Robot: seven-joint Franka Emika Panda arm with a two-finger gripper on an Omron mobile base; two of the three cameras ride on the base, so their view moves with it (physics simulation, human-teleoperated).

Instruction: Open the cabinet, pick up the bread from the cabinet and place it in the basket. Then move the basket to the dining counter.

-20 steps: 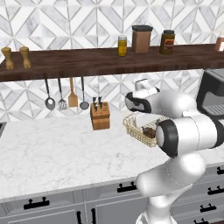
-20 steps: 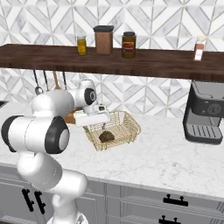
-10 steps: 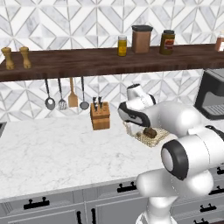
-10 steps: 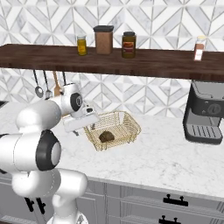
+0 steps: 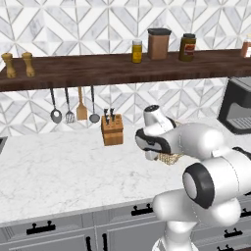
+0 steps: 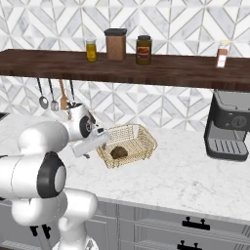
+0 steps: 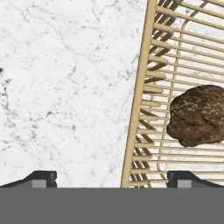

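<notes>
In the left base view, most of the basket (image 5: 170, 158) was hidden behind the white arm; only a small patch of pale gold mesh was exposed at centre frame, and the bread could not be made out there. The coffee machine (image 5: 237, 105) was cut off by the right edge. In the right base view, the end effector (image 6: 88, 146) was seen at centre left, just beside the basket's (image 6: 128, 145) left rim, but its finger tips were too small to be resolved. In the hand view, two dark finger tips (image 7: 42, 178) were seen at the bottom edge, set wide apart with the basket rim (image 7: 139, 94) between them and nothing gripped; the end effector was therefore open. The basket was cut off by the top and right edges of that view.

No legible writing was found on the jars (image 6: 143, 50) or the canister (image 6: 115, 44) on the wooden shelf (image 6: 161, 70); labels were too small to be read.

The bread (image 7: 197, 115) was shown as a dark brown, rough, speckled, rounded lump lying inside the basket, at right of the hand view and at frame centre in the right base view (image 6: 118, 153). The basket was made of thin gold wire with flared sides and a thicker rim. It rested on a white marble table (image 6: 185, 171) with faint grey veins. A wooden knife block (image 5: 112, 130) stood at centre of the left base view, under hanging metal utensils (image 5: 69, 105).
</notes>
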